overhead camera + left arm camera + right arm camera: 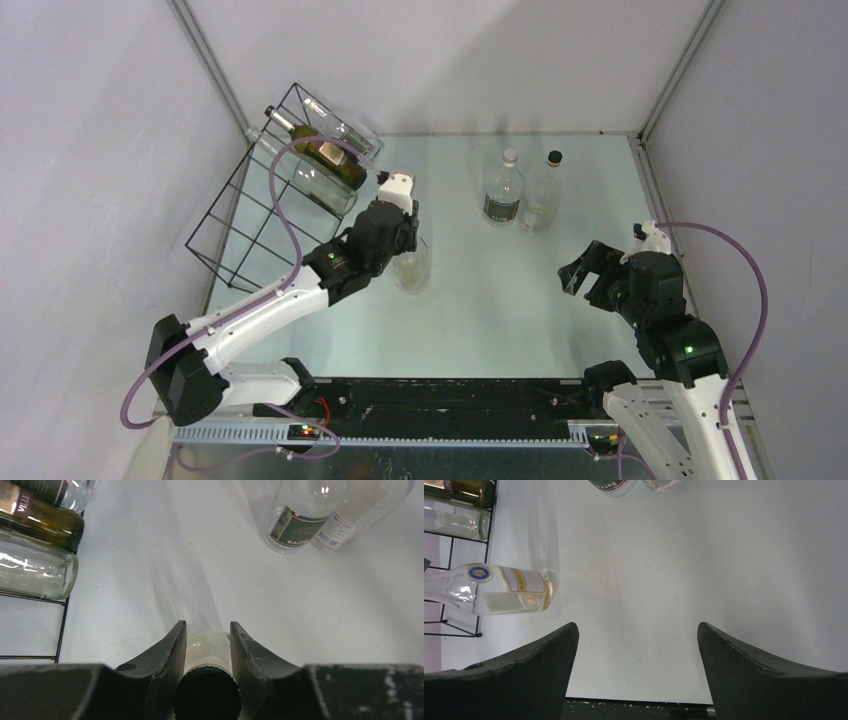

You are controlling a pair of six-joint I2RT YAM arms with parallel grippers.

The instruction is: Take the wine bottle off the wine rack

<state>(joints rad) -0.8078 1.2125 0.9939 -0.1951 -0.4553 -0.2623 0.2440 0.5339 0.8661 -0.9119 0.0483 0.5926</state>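
Observation:
The black wire wine rack [245, 215] stands tilted at the back left, with a dark olive bottle [328, 158] and clear bottles [320, 185] lying in it. My left gripper [400, 243] is out in front of the rack, to its right. It is shut on the neck of a clear wine bottle [411, 266] with a black cap [207, 696]. The fingers [170, 647] press both sides of the glass neck [207, 647]. From the right wrist that bottle [504, 589] shows a gold-edged label; I cannot tell whether its base touches the table. My right gripper [580, 275] hangs open over bare table, nothing between its fingertips [638, 626].
Two clear bottles [502, 188] [545, 192] stand upright at the back centre, also seen from the left wrist [292, 527]. The rack's lower wires [62, 625] sit left of the held bottle. Grey walls close the cell on the left, the back and the right.

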